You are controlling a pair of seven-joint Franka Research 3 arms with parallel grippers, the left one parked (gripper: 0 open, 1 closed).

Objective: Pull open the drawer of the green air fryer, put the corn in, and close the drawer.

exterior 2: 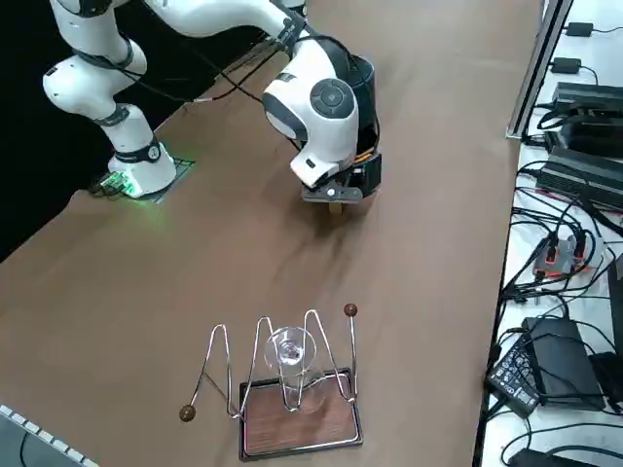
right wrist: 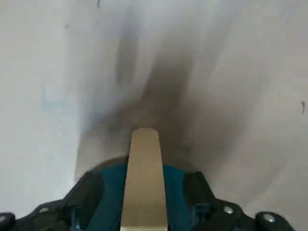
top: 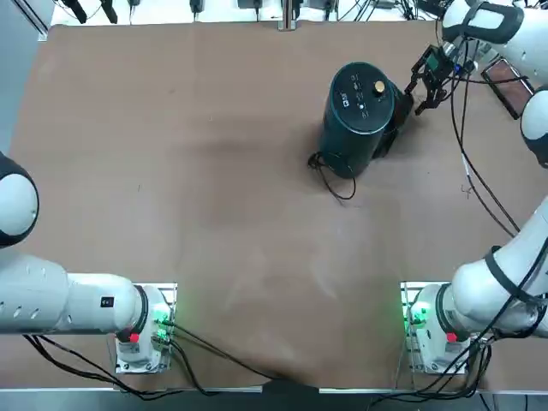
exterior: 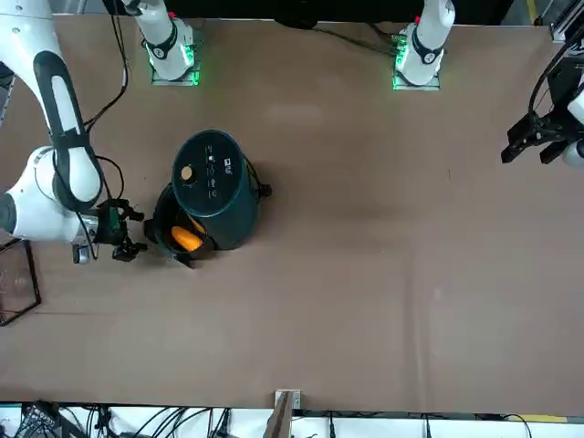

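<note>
The corn point(exterior: 186, 239) was seen lying in the pulled-out drawer point(exterior: 173, 239) of the green air fryer point(exterior: 212, 187). The right gripper point(exterior: 130, 233), fingers spread apart and empty, was held just beside the drawer's handle.

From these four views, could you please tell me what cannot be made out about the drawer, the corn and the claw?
- Corn: only an orange patch shows in the front view; the fryer body hides it from overhead.
- Drawer: its handle is not made out in the front view; the right side view has the arm's wrist in front.
- Right claw: beside the fryer overhead; only partly visible under the wrist in the right side view.
</note>
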